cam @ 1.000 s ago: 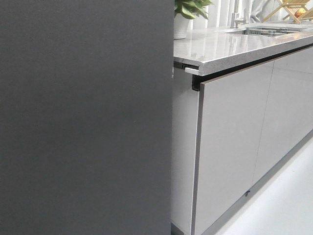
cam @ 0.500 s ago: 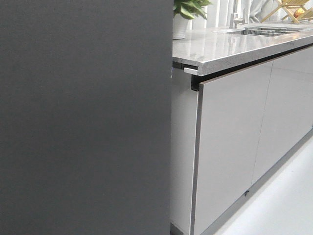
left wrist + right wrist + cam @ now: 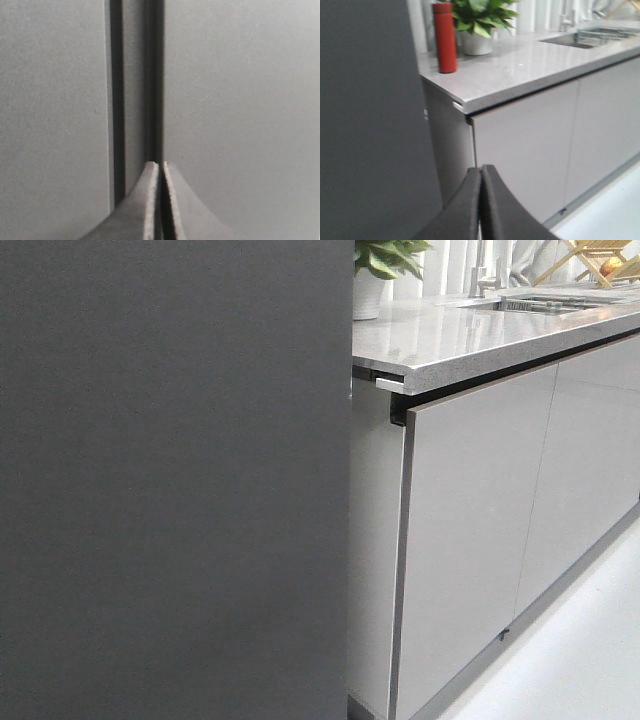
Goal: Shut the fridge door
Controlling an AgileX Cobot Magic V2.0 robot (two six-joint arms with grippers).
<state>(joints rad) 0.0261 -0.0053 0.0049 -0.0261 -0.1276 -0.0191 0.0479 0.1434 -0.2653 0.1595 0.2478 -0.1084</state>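
Note:
The fridge door (image 3: 170, 480) fills the left half of the front view with its matte dark grey outer face; no inner lining shows. It also shows in the right wrist view (image 3: 370, 125) and in the left wrist view (image 3: 240, 100), where a dark vertical seam runs beside it. My left gripper (image 3: 160, 164) is shut and empty, its tips right at the door's face by the seam. My right gripper (image 3: 481, 169) is shut and empty, a little way out from the door's edge and the cabinet. Neither gripper shows in the front view.
A grey stone counter (image 3: 460, 335) with glossy light grey cabinet fronts (image 3: 470, 530) runs right of the door. A red bottle (image 3: 444, 37), a potted plant (image 3: 477, 22) and a sink (image 3: 592, 37) are on the counter. White floor (image 3: 580, 650) lies at lower right.
The front view has shifted very slightly; the counter edge sits a few pixels further left than a second ago. The door's face looks the same.

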